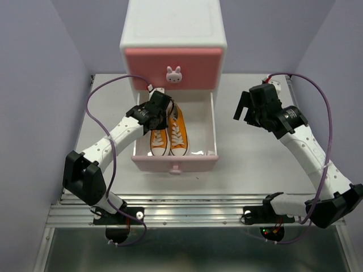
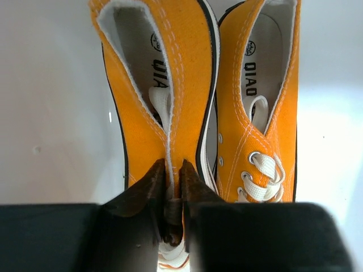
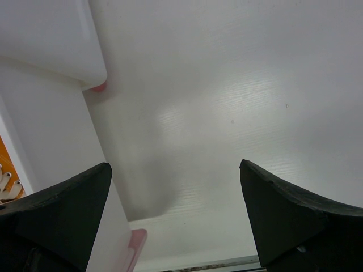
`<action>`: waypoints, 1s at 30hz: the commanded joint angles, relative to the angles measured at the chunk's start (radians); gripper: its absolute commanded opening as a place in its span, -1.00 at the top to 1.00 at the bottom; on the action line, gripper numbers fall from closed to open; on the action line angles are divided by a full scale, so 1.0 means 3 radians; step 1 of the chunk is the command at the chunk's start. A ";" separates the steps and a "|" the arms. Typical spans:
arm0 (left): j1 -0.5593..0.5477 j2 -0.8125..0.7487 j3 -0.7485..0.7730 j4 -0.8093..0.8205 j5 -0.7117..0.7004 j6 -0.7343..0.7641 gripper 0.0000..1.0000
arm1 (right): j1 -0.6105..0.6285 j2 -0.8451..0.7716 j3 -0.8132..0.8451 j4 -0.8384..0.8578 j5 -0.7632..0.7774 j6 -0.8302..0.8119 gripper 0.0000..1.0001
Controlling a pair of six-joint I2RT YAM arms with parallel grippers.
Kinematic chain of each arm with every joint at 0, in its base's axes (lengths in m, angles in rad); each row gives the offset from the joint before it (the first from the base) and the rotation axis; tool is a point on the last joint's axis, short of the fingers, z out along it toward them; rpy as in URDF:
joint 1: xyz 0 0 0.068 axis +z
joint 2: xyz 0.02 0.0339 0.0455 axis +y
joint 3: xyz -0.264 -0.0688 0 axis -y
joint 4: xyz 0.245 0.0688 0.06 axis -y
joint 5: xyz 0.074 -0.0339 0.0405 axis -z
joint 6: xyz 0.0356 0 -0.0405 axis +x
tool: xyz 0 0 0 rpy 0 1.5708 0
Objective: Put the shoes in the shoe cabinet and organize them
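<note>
The white shoe cabinet stands at the back, its salmon-pink upper drawer closed. The pale pink lower drawer is pulled open and holds both orange shoes side by side, toes toward me: left one, right one. My left gripper is inside the drawer, shut on the left orange shoe's collar wall; the jaws pinch the canvas between them. The other orange shoe lies just right of it. My right gripper is open and empty over the table right of the drawer. The white shoes are out of view.
The right wrist view shows the open gripper above bare white table, with the drawer's side wall and the cabinet corner at its left. Purple walls close in both sides. A metal rail runs along the near edge.
</note>
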 commanded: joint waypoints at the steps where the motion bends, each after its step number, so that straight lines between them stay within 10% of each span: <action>1: 0.0099 0.0169 0.0210 0.0194 -0.0099 -0.0150 0.36 | -0.0020 -0.0154 0.0075 0.0105 0.0150 0.0018 -1.00; 7: 0.0099 -0.0045 0.0327 0.0158 -0.0023 -0.0181 -0.56 | -0.0020 -0.0164 0.0183 0.0105 0.0130 0.0003 -1.00; 19: 0.0099 -0.0536 0.0793 -0.0440 0.0161 -0.0145 -0.89 | -0.0020 0.0050 0.1046 0.0738 -0.0131 -0.0692 -1.00; 30: 0.0094 -0.1078 0.1110 -0.0992 0.0325 -0.0196 -0.97 | -0.0020 0.1139 0.2661 0.1511 -0.1674 -0.1193 -1.00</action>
